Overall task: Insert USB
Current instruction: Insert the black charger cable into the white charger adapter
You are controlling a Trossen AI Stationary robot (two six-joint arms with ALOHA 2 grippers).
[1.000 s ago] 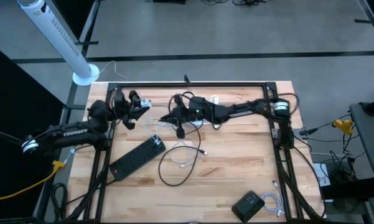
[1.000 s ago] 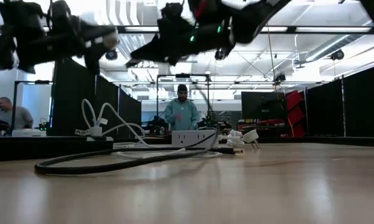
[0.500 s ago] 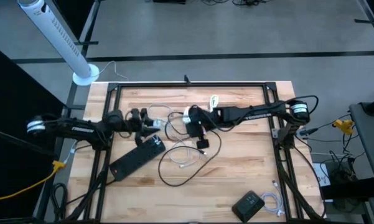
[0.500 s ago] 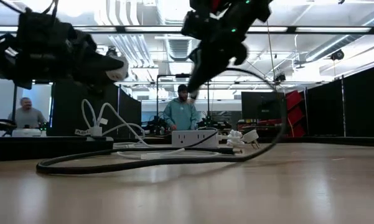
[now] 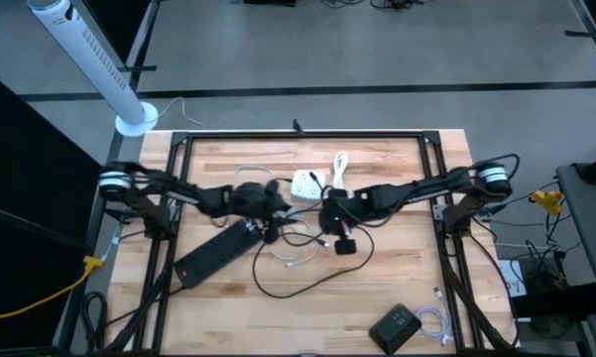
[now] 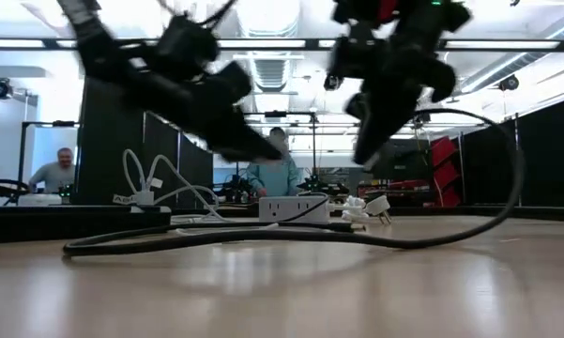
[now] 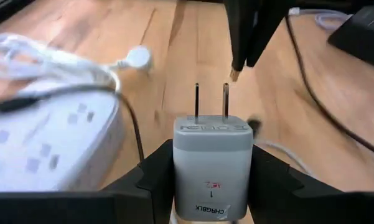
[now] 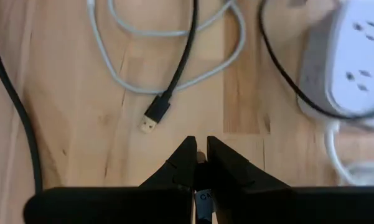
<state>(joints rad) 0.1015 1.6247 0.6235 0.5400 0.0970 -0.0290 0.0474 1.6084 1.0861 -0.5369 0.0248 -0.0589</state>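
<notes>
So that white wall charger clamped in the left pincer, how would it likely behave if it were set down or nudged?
The white charger looks like a rigid, compact block, so it probably keeps its shape in the left pincer. Its casing looks smooth, so it might slip if squeezed lightly. Set down on its two prongs it would likely tip; on a flat side it should sit stable on the table.

The middle of the surface (image 5: 397,288) is crowded. A black power strip (image 5: 218,251) lies slantwise toward the left, a white power strip (image 5: 305,183) sits near the far centre, and a black cable (image 5: 278,290) loops with white cables (image 5: 296,248) between them. Both arms reach in over this tangle from either side, so the gap between them is narrow. A small black box (image 5: 397,324) sits at the near right corner. The near centre and the near left corner of the wood lie bare, as does the far left strip.
</notes>
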